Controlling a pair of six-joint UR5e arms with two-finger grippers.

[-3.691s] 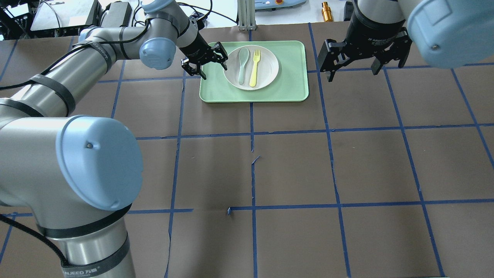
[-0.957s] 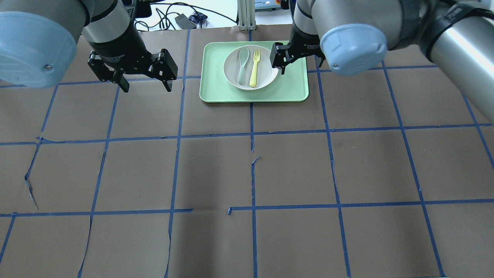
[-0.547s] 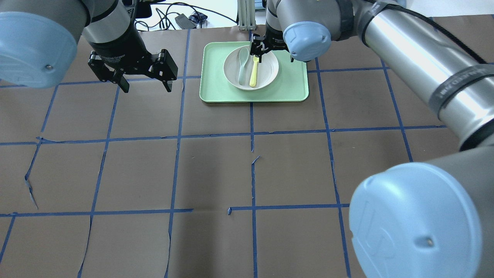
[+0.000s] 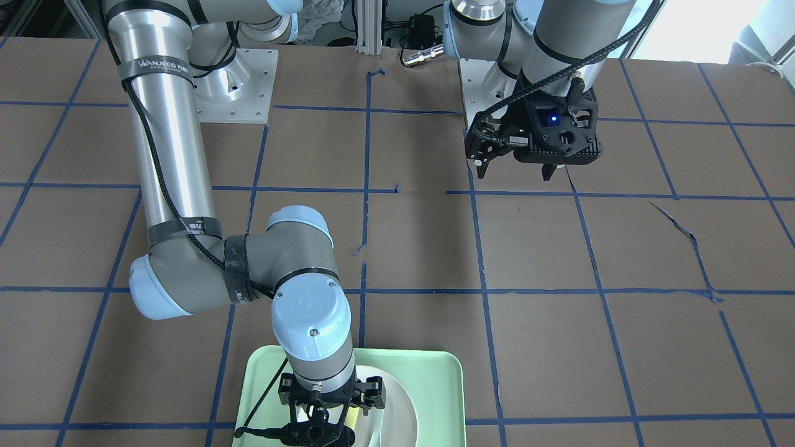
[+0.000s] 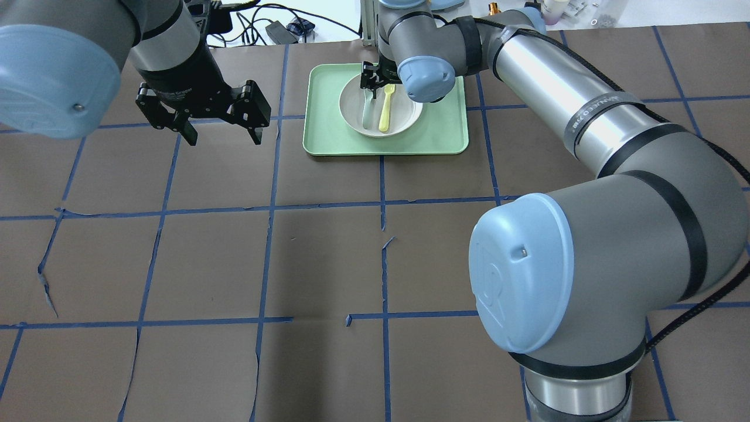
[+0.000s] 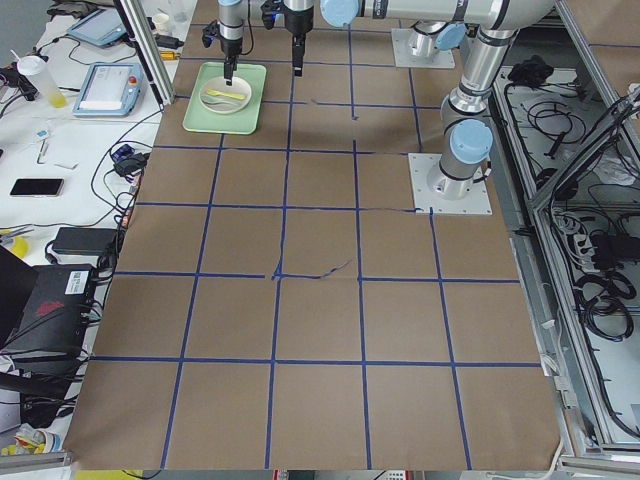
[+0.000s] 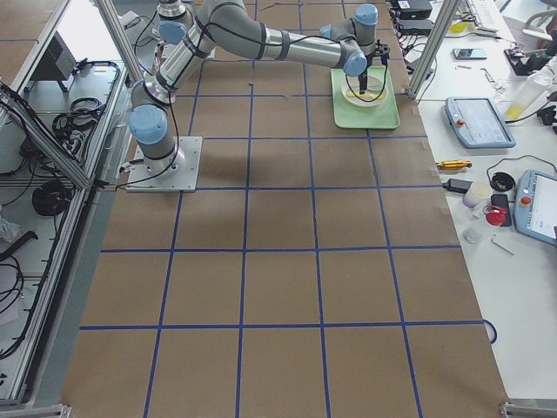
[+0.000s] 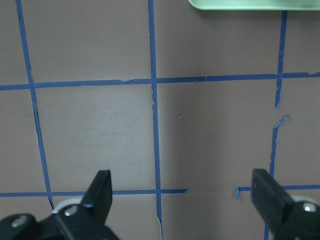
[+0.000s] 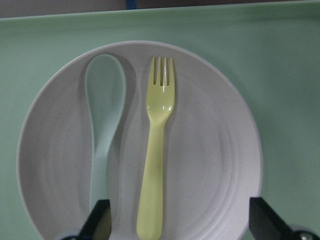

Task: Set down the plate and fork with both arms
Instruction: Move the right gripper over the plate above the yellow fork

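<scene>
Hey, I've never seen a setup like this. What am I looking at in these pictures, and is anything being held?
It is a robot whose jointed metal left arm and right arm work at a brown table marked with blue tape. Four fixed cameras show it from behind and above, from across the table, and from each end. Two more cameras sit on the wrists, looking down past each two-finger hand. On the table lies a green tray bearing a white plate, with a yellow fork and a pale green spoon side by side on it. The right hand hangs open over the plate. The left hand hangs open above bare table beside the tray. Neither holds anything.
</scene>
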